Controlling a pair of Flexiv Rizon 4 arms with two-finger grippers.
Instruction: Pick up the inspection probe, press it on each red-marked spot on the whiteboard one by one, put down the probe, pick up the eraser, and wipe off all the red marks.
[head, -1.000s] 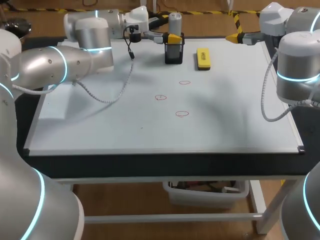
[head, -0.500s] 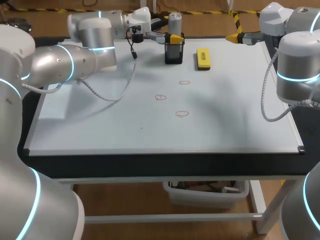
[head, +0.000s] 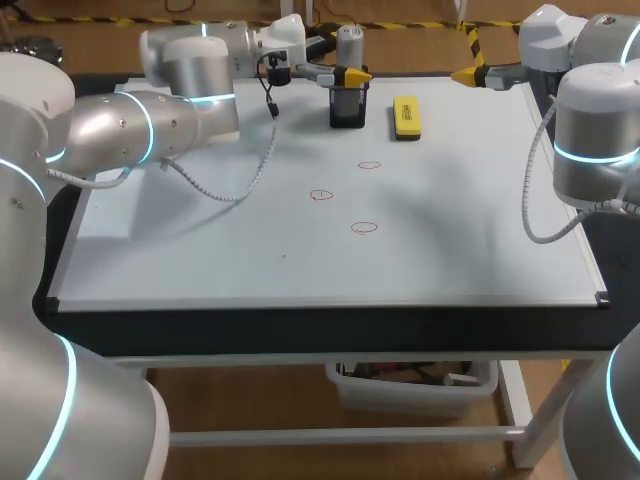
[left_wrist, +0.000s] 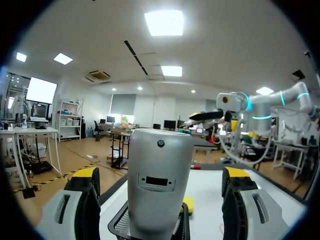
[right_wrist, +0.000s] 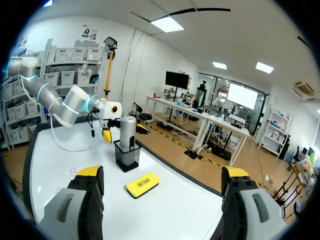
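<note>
- The left gripper (left_wrist: 161, 174) is moving in a little closer around the inspection probe (head: 349, 42); its fingers are spread on both sides, not yet touching it.
- The probe is standing upright in the black mesh holder (head: 347, 108), near the yellow eraser (head: 406, 116).
- The right gripper (right_wrist: 162, 172) is hanging unclenched and holding nothing.
- Closing on the probe is probably the next step; the red marks (head: 364, 228) are not yet pressed.

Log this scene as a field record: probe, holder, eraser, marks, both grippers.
probe: silver, upright in the holder
holder: black mesh, far edge of whiteboard
eraser: yellow, flat beside the holder
red marks: three, mid-board, unwiped
left gripper: open, fingers flanking the probe, apart from it
right gripper: open, empty, near far right corner
</note>
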